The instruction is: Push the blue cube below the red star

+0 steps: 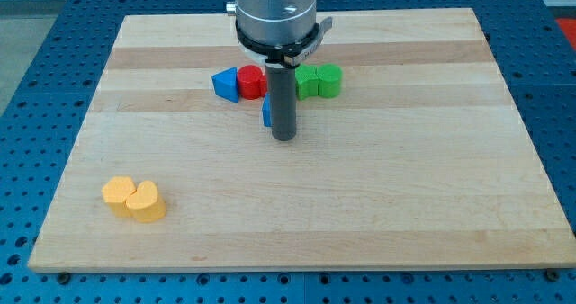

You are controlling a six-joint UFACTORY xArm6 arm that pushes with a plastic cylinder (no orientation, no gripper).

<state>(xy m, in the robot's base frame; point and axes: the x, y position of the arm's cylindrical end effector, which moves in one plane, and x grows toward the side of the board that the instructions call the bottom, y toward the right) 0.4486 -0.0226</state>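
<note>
Eight small coloured blocks sit on a pale wooden tabletop (pixel 378 214), which rests on a blue perforated base (pixel 27 160). Most of them are bunched up near the view's top centre, right under the arm's grey cylindrical housing (pixel 275 12).

On the view's left of that bunch is a blue triangular block (pixel 225 83), and touching its right side is a red block (pixel 251 83). I can't really make out the shape of a second red one to its right since the rod covers part of it, so whether it's the star is hard to say. On the view's right of the rod are two green blocks (pixel 319 81), touching each other, shapes kind of rounded but not clear.

The dark straight rod (pixel 283 102) comes down from the housing, and my tip (pixel 284 138) touches down just below that cluster. Peeking out from behind the rod's left edge is a thin sliver of a blue block (pixel 266 111), probably the blue cube, though only a strip of it shows. It sits just below the second red block and right against the rod, so my tip is just to its right and a bit lower in the view.

Way off near the view's bottom left, well apart from everything else, two yellow blocks (pixel 134 199) sit touching each other, the front one looks heart-ish.

No gripper on this rig, just the rod, so nothing to report about it being apart or together.
</note>
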